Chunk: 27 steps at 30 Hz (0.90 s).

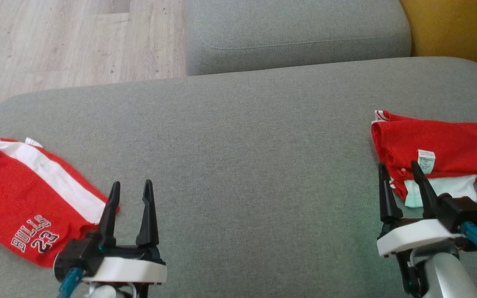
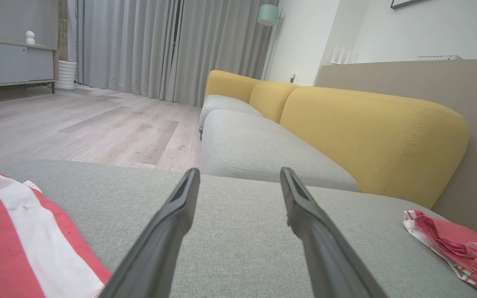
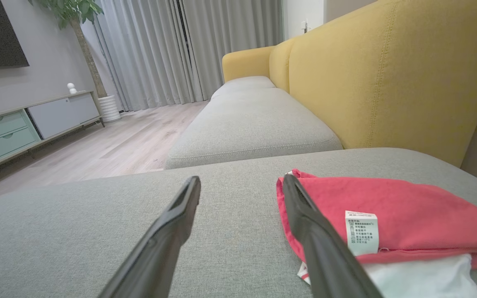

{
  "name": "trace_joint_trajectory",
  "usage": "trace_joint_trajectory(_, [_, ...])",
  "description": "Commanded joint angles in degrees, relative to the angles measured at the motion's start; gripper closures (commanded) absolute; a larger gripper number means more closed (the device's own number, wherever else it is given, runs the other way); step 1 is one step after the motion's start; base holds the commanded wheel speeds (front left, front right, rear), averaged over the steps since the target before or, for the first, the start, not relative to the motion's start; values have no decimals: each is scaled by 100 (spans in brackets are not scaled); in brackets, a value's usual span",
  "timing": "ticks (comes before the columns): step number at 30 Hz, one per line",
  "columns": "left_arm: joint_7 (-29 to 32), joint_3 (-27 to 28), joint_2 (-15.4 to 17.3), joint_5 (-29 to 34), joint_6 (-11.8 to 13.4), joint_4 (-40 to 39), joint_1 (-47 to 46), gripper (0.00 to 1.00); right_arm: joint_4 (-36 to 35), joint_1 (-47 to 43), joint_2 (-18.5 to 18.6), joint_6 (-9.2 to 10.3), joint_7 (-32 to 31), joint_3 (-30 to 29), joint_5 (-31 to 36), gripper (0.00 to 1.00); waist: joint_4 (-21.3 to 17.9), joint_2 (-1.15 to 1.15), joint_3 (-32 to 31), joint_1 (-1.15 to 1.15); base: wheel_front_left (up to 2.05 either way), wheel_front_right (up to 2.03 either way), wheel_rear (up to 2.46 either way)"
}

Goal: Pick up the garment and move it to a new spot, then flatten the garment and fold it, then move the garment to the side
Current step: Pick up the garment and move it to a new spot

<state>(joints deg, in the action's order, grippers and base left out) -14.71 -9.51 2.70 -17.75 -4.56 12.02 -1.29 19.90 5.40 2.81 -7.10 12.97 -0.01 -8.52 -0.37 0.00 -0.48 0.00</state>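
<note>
A red garment [image 1: 19, 194] with a white stripe and "BULLS 23" lettering lies spread at the left of the grey cushion [image 1: 242, 145]; the left wrist view shows it at the lower left [image 2: 10, 248]. A second red garment [image 1: 437, 145], folded, with a white label and a white layer underneath, lies at the right [image 3: 408, 215] [image 2: 454, 244]. My left gripper [image 1: 132, 184] [image 2: 239, 171] hovers open just right of the striped one, holding nothing. Open too, my right gripper [image 1: 398, 165] [image 3: 241, 179] stands at the folded garment's near left corner, right finger over its edge.
Between the two garments runs a wide stretch of bare grey cushion. Another grey seat cushion [image 1: 296, 33] lies beyond, with a yellow backrest [image 3: 387, 74] to the right. Wooden floor [image 1: 56, 41] is at the far left, past the cushion's edge.
</note>
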Motion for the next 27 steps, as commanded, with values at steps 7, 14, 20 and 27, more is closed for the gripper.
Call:
trace_joint_trajectory(7, [-29, 197, 18, 12, -16, -225, -191, 0, -141, 179, 8, -39, 84, 165, -59, 0, 93, 0, -16, 0, 0, 0, 0])
trace_joint_trajectory(14, [-29, 224, 18, 138, -11, -174, -166, 0, -109, 113, 8, -39, 109, 316, -142, 0, 519, 0, -45, 0, 0, 0, 0])
trace_joint_trajectory(20, [-29, 376, 18, 249, -33, -125, -120, 0, -49, 59, 7, -39, 137, 484, -267, 0, 1071, 0, -91, 0, 0, 0, 0])
trace_joint_trajectory(27, [-29, 569, 18, 375, -86, -91, -59, 0, 76, 4, 7, -39, 163, 639, -447, 0, 1723, 0, -160, 0, 0, 0, 0])
